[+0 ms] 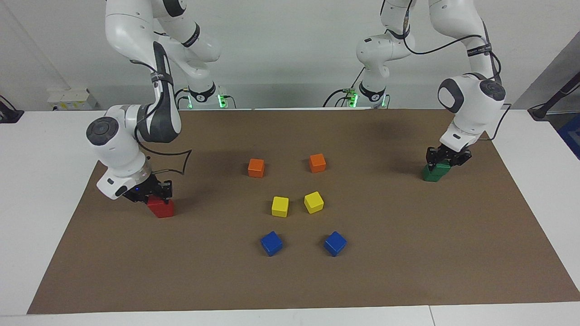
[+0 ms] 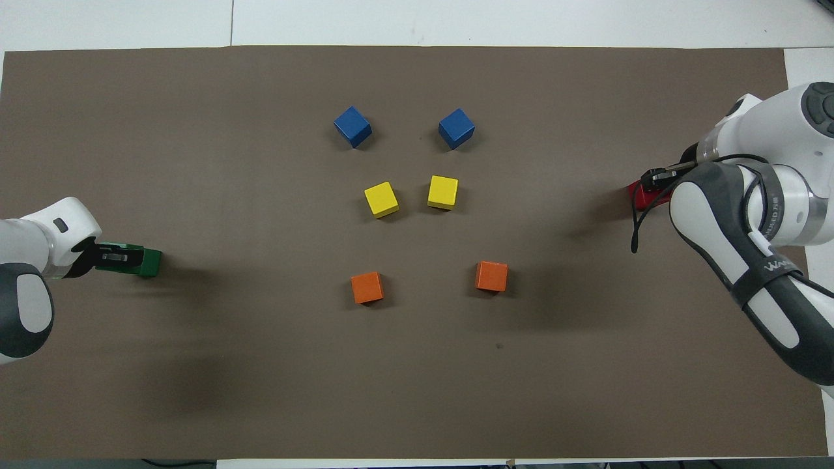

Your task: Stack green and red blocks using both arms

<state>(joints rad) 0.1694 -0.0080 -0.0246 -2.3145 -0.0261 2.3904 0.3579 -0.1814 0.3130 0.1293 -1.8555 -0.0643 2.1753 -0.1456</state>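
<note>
The facing view is showing both grippers down at the blocks, while the overhead view is hiding most of the red blocks [image 2: 642, 195] under the right arm. The left gripper [image 1: 440, 161] is sitting on the green blocks [image 1: 434, 174] near the mat [image 1: 408, 271] edge at the left arm's end of the worktop, fingers clamped on the upper green block. The right gripper [image 1: 154, 194] is sitting on the red blocks [image 1: 161, 208] near the mat edge at the right arm's end, fingers clamped on the upper red block. Orange [image 1: 256, 168], yellow [image 1: 280, 206] and blue cubes [image 1: 271, 243] are lying in pairs mid-mat, well apart from both.
</note>
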